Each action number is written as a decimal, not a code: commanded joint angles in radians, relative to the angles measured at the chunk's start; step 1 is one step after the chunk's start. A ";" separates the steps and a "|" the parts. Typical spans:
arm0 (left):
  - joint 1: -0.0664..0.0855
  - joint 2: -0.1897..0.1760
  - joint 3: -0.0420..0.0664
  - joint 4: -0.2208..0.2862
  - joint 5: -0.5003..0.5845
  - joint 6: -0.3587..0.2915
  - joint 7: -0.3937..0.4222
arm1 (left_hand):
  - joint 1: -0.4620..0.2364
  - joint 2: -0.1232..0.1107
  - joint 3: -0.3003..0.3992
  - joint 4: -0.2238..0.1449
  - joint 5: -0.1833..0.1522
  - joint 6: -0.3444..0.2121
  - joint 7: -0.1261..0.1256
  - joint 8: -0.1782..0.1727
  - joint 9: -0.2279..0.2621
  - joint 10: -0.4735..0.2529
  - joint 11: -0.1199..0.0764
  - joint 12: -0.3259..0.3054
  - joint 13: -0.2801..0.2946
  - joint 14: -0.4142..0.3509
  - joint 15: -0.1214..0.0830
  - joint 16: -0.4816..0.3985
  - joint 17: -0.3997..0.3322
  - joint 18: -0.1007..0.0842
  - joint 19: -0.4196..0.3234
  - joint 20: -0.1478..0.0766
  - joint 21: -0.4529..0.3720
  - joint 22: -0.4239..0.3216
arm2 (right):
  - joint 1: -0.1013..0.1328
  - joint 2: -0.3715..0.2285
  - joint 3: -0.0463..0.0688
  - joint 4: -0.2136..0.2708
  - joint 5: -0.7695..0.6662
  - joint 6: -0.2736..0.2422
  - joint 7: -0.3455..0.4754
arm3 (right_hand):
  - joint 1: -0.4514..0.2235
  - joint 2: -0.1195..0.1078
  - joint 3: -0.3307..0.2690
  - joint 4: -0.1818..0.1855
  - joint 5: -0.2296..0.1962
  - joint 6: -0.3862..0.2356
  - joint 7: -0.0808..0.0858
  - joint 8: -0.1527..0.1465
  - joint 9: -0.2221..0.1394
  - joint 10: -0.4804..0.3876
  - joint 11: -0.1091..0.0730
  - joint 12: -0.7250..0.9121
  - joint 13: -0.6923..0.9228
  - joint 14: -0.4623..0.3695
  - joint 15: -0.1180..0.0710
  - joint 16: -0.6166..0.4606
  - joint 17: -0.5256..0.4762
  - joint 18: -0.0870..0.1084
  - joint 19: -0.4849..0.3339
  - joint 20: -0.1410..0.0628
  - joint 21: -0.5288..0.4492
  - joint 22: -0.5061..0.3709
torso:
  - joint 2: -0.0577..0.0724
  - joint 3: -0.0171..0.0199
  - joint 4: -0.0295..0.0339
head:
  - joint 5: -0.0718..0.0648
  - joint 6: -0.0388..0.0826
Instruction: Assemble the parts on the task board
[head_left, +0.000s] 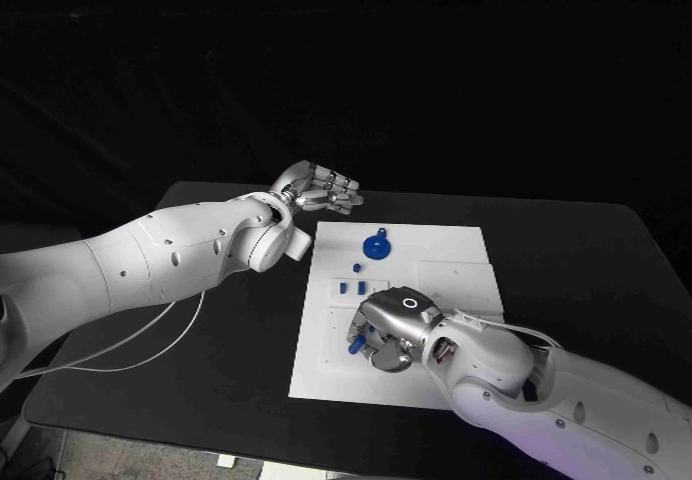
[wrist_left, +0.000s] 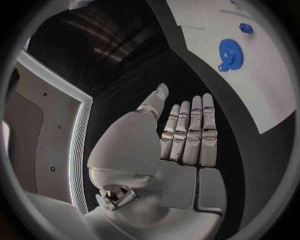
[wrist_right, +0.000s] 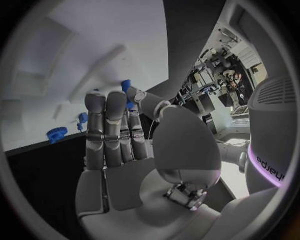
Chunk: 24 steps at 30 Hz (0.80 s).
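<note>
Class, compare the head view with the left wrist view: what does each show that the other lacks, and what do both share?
Head view alone: the right hand low over the task board, a small blue part at its fingers, and two small blue pieces standing mid-board. Left wrist view alone: the left hand's palm side, fingers straight and together, holding nothing. Both: the left hand, the task board, the blue gear and the black table.

Black table (head_left: 577, 250), black backdrop behind, pale speckled floor (head_left: 159, 455) below

White task board (head_left: 433, 250) — blue parts (head_left: 375, 247)
</note>
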 joint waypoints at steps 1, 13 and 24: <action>0.001 0.002 0.001 0.001 0.006 0.010 0.006 | -0.005 0.008 0.002 0.003 0.003 -0.001 0.005 0.004 -0.001 -0.008 0.001 0.001 0.000 -0.005 0.001 -0.004 -0.001 -0.001 0.001 0.007 0.003 -0.001 | -0.001 0.006 -0.007 -0.003 -0.030 0.030 -0.014 | -0.004 0.009 -0.001 -0.004 0.000 0.006 0.002 0.007 0.001 0.053 -0.035 0.005 0.003 0.000 -0.005 -0.004 0.001 0.010 -0.008 0.002 0.000 0.049 | 0.000 0.0000 0.0005 | 0.000 0.000; 0.001 0.002 0.001 0.001 0.006 0.010 0.005 | -0.005 0.008 0.002 0.003 0.003 -0.001 0.005 0.004 -0.001 -0.008 0.001 0.001 0.000 -0.005 0.001 -0.004 -0.001 -0.001 0.001 0.007 0.003 -0.001 | 0.000 0.023 -0.030 -0.008 -0.043 0.056 -0.014 | -0.011 0.008 -0.016 -0.011 0.036 0.007 0.002 0.007 -0.004 0.051 -0.035 0.005 0.003 -0.001 -0.005 -0.005 0.001 0.009 -0.012 0.001 -0.004 0.048 | 0.000 0.0000 0.0009 | -0.001 -0.002; 0.001 0.002 0.001 0.001 0.006 0.013 0.003 | -0.003 0.008 0.001 0.005 0.002 -0.002 0.005 0.005 -0.001 -0.009 0.001 0.001 0.000 -0.006 0.001 -0.004 -0.001 -0.001 0.002 0.007 0.003 -0.007 | 0.000 0.031 -0.036 -0.013 -0.025 0.052 -0.009 | -0.030 0.006 -0.092 0.001 0.082 -0.045 0.017 0.004 -0.014 -0.005 -0.022 0.004 0.001 -0.002 0.008 -0.004 0.001 0.008 -0.016 0.013 -0.027 0.040 | 0.000 0.0008 0.0005 | -0.002 -0.001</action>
